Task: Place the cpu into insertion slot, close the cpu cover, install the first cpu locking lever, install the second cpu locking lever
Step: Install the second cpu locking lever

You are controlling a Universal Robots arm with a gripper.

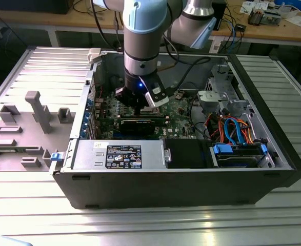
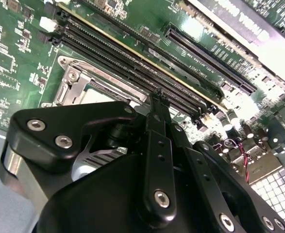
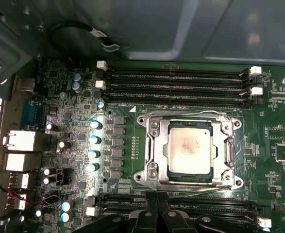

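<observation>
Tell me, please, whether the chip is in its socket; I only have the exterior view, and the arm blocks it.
Observer: Yes. In the first wrist view the chip lies flat in the socket.
Operator: Is the cover down?
Observer: The cover lies flat around the chip, whose top shows through the cut-out.
Operator: And the gripper?
Observer: In the second wrist view the gripper is near the memory slots, fingers together, holding nothing.

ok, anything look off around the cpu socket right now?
Nothing stands out. In the first wrist view the cpu sits flat and square in the insertion slot, with the cpu cover down around it. Its metal top looks a bit smudged, nothing more. The gripper hangs just above the memory slots beside it.
</observation>
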